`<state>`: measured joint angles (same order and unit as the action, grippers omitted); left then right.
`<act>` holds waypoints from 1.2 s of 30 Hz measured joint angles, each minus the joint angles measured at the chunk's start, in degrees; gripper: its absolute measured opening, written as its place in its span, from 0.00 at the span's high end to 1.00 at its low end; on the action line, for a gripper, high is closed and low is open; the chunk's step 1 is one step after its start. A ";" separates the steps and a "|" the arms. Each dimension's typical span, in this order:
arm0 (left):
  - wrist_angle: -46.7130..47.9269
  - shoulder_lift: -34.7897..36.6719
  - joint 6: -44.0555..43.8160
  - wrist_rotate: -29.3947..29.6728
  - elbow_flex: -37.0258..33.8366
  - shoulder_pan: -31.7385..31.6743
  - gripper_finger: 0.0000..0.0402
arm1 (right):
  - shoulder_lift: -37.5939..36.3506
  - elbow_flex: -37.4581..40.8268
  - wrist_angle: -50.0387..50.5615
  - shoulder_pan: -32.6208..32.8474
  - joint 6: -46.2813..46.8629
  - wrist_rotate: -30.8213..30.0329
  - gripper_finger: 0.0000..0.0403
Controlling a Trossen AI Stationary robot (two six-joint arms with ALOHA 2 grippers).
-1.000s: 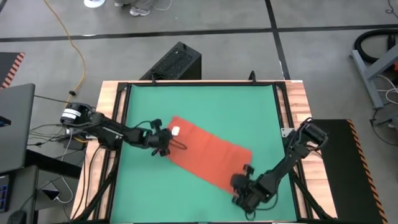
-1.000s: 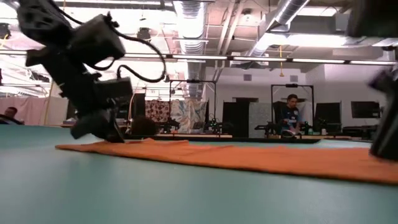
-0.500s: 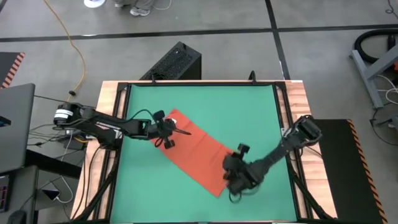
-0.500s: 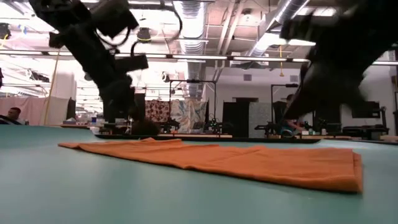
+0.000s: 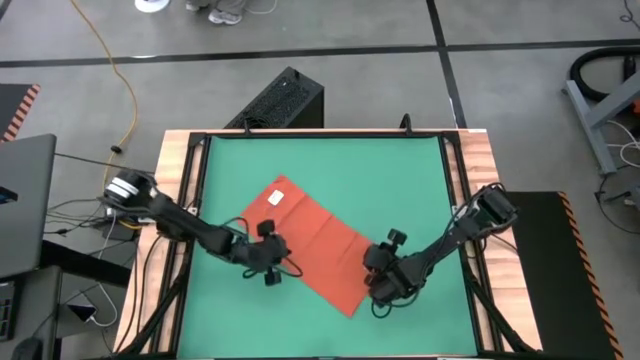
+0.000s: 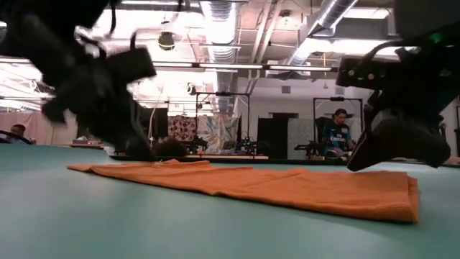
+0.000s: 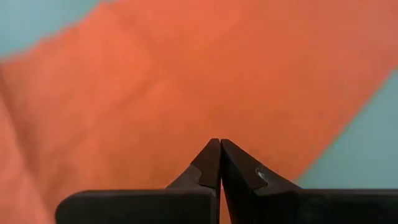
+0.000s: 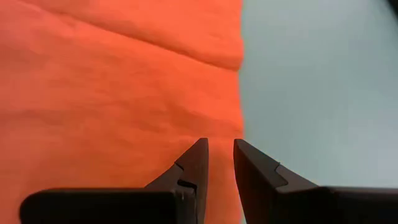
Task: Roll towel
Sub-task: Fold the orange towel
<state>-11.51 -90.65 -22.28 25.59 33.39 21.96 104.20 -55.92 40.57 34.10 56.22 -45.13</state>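
We see the towel (image 5: 312,237) lying flat on the green mat (image 5: 400,180), set on a slant so that its tagged corner points toward the mat's far left and its other end reaches toward the near edge, a little right of centre. It looks folded once lengthwise, since the low view shows a doubled edge at one end, which would give a narrower strip to roll. Our left gripper (image 5: 272,262) sits low at the towel's long near-left edge with its fingers pressed tight together and nothing between them; the wrist view shows mostly cloth beyond the tips. Our right gripper (image 5: 383,285) hovers at the towel's near-right end, its fingers parted by a narrow gap and holding nothing, lined up right over the cloth's edge where it meets the mat. We judge that the right gripper is at the near end because the roll should start there, and that rolling has not yet begun.
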 joint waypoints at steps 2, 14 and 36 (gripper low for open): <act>-0.05 -2.87 -1.83 0.33 -0.05 -0.03 1.00 | 0.04 0.00 -1.03 1.11 2.19 1.23 0.76; 10.18 -5.14 0.20 -1.99 0.44 -3.13 1.00 | 0.11 0.00 -19.99 8.47 6.57 5.34 0.76; 28.16 15.32 5.28 10.37 0.54 -3.04 1.00 | 1.52 -0.04 -25.08 -6.23 -19.06 -2.71 0.76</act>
<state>16.64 -75.33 -16.99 35.96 33.92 18.92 105.72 -55.96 15.48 27.87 37.16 -47.84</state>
